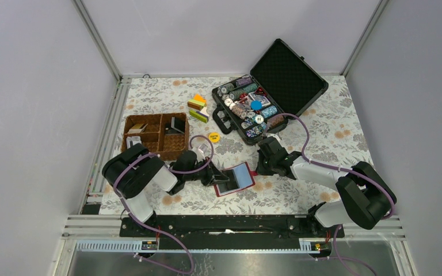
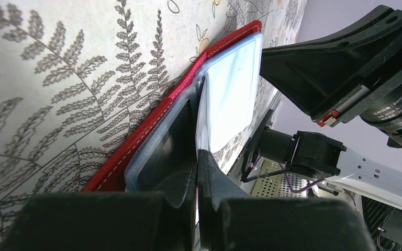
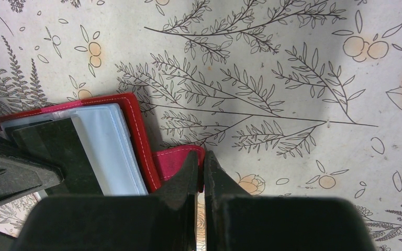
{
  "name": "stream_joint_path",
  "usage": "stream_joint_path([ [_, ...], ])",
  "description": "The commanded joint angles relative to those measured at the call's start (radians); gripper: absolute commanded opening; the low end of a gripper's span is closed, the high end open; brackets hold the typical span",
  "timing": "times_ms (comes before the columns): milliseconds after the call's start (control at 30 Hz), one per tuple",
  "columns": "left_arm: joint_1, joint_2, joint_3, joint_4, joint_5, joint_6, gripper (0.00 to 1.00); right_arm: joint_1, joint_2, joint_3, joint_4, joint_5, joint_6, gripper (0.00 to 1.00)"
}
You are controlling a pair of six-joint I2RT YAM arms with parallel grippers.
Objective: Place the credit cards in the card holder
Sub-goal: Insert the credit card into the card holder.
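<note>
The red card holder (image 1: pixel 239 179) is lying open on the floral table (image 1: pixel 322 126), at six o'clock from the black chip case (image 1: pixel 276 86). The left gripper (image 1: pixel 217 177) is reaching in from nine o'clock, clenched on a clear inner sleeve (image 2: pixel 230 89). A dark card (image 2: pixel 167 144) is sitting in the neighbouring pocket. The right gripper (image 1: pixel 259 171), at three o'clock, is pinching the holder's red flap (image 3: pixel 175 159). Other credit cards (image 1: pixel 177 124) are standing in the wicker basket (image 1: pixel 149 117) at ten o'clock.

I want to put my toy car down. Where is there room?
Bare cloth lies in the far left corner, behind the wicker basket, and on the right, between the black case and the table edge. The middle is crowded: the left tool and right tool both pinch the card holder.
</note>
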Motion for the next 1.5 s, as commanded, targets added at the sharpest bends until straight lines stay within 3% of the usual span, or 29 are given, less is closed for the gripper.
stream_joint_path([
  [0, -0.022, 0.028, 0.020, 0.002, -0.040, 0.005, 0.00, -0.007, 0.028, -0.020, -0.076, 0.024, -0.020, 0.00],
  [100, -0.027, 0.018, 0.035, -0.044, -0.047, 0.014, 0.00, -0.006, 0.026, -0.020, -0.075, 0.024, -0.019, 0.00],
  [500, -0.027, -0.156, 0.150, -0.536, -0.163, 0.200, 0.41, -0.006, 0.013, -0.020, -0.087, 0.046, -0.023, 0.00],
  [867, -0.049, -0.263, 0.265, -0.913, -0.295, 0.319, 0.64, -0.006, 0.014, -0.017, -0.085, 0.049, -0.032, 0.00],
  [1100, -0.060, -0.295, 0.266, -0.955, -0.294, 0.314, 0.62, -0.005, 0.013, -0.017, -0.082, 0.050, -0.035, 0.00],
  [1467, -0.111, -0.228, 0.242, -0.826, -0.248, 0.238, 0.56, -0.006, 0.015, -0.018, -0.081, 0.047, -0.036, 0.00],
])
